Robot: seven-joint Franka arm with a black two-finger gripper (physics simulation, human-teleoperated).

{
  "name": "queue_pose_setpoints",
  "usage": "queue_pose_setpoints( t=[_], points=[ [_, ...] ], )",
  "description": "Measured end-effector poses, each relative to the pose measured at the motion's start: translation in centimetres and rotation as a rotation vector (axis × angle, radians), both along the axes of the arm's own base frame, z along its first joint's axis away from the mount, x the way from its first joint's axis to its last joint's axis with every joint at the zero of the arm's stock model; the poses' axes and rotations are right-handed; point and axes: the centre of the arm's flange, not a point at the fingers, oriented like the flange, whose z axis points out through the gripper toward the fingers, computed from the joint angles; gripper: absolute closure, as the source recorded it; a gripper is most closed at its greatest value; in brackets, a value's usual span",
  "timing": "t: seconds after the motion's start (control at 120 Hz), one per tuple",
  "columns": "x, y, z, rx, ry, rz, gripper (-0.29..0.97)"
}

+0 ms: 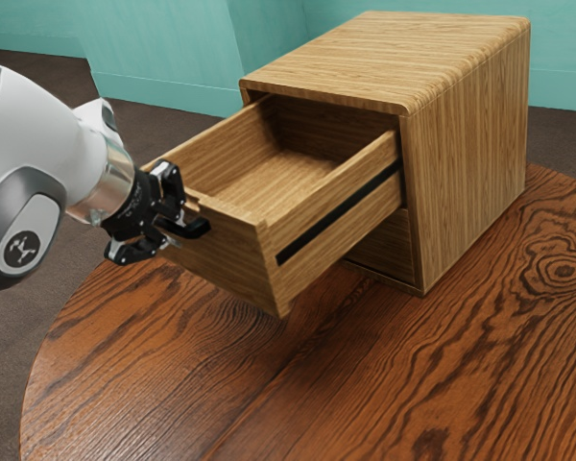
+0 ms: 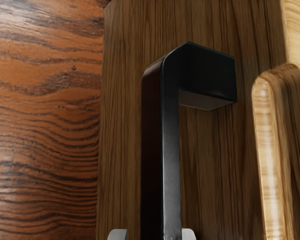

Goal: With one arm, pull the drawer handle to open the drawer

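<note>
1. The fingers [image 2: 119, 234] are closing on the drawer handle [image 2: 170, 150] from two sides; in the wrist view the black bar is running straight down between their grey tips, so I am reading this as a firm grip on the handle.
2. The drawer [image 1: 298, 206] is standing well out of the cabinet [image 1: 461, 125], with its empty wooden floor showing and its black side rail exposed. The handle is sitting on the drawer front, at the end facing the arm [image 1: 38, 173].
3. The pulling step is in hand and, judging by how much of the drawer is showing, it is looking close to done.
4. Any further move is calling for a straight draw along the rail, away from the cabinet, with no sideways or upward drift that could jam the drawer or let the bar slip.
5. The arm is coming in from the exterior view's left, low over the round desk [image 1: 413, 384], with the wrist lying roughly level and pointing at the drawer front.
</note>
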Motion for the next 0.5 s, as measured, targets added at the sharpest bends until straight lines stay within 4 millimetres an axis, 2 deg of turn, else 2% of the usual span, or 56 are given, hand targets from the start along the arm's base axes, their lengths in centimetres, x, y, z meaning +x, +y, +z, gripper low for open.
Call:
queue_pose_setpoints(
  t=[0.267, 0.408, 0.5],
  points=[
    [-1.2, 0.1, -0.1, -0.007, -0.005, 0.014, 0.63],
    [-1.4, -0.2, 0.1, -0.006, -0.011, 0.008, 0.36],
    [-1.8, -0.4, 0.5, -0.002, -0.022, 0.005, 0.23]
  ],
)
